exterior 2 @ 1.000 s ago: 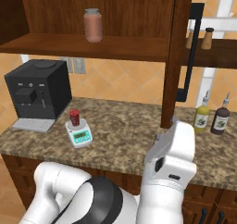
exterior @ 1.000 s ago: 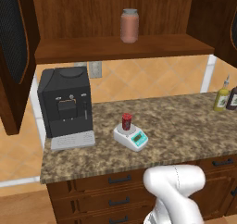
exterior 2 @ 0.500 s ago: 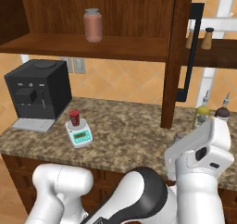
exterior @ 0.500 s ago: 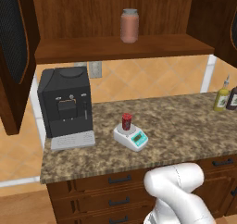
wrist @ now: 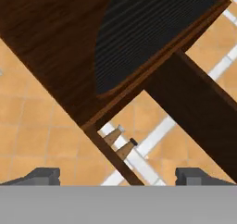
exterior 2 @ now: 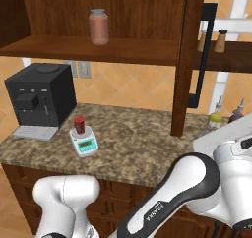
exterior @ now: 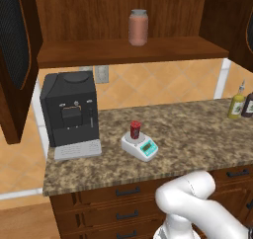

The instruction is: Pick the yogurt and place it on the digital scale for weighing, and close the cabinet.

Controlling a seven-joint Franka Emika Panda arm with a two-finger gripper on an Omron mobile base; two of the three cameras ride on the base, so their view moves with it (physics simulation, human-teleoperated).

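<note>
The yogurt (exterior: pixel 135 129), a small red cup, stands upright on the round plate of the digital scale (exterior: pixel 140 146) on the granite counter, also seen as yogurt (exterior 2: pixel 79 124) on scale (exterior 2: pixel 84 142). The cabinet (exterior: pixel 99 53) above has its doors swung open: the left door (exterior: pixel 15 60) and the right door (exterior 2: pixel 184 60) with its black bar handle (exterior 2: pixel 202 60). My gripper (wrist: pixel 118 176) is open and empty, tips wide apart, looking up at the right door's wood frame (wrist: pixel 55 47) and dark glass panel (wrist: pixel 152 28). The arm reaches far to the right, away from the scale.
A black coffee machine (exterior: pixel 69 114) stands left of the scale. A pinkish jar (exterior: pixel 138 27) sits on the cabinet shelf. Bottles (exterior: pixel 237 104) stand at the counter's right end, two shakers (exterior 2: pixel 211 41) on a shelf beyond the door. Drawers (exterior: pixel 123 203) run below.
The arm has swung to the right and risen toward the right cabinet door. The yogurt and the scale have stayed put; the gripper has remained open.
</note>
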